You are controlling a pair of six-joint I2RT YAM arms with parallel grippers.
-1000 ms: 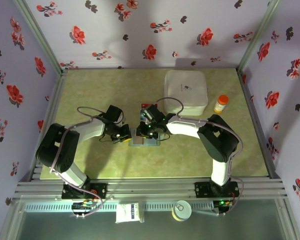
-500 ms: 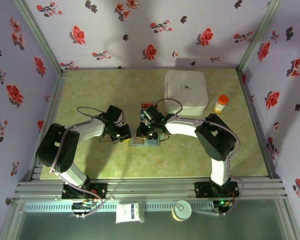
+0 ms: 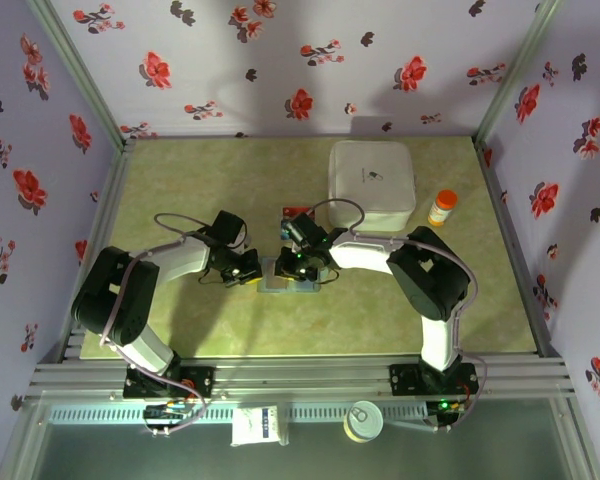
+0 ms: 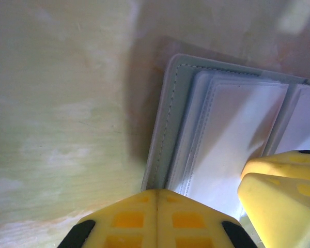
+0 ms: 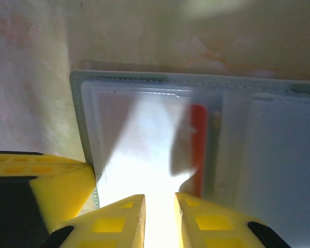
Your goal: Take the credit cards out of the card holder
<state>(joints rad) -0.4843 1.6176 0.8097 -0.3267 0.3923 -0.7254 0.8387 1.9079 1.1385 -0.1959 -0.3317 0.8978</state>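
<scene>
Your left end effector, shut, steadied the limp card holder; the right, barely parted, faced the slick red card at its exposed edge.

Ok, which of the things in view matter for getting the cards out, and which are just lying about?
For the job:
- open grey-blue bifold wallet
- red plastic card, tucked in one of its slots

Lying about:
- big white square box
- orange-capped bottle
- white packet and round container, below the near rail
</scene>
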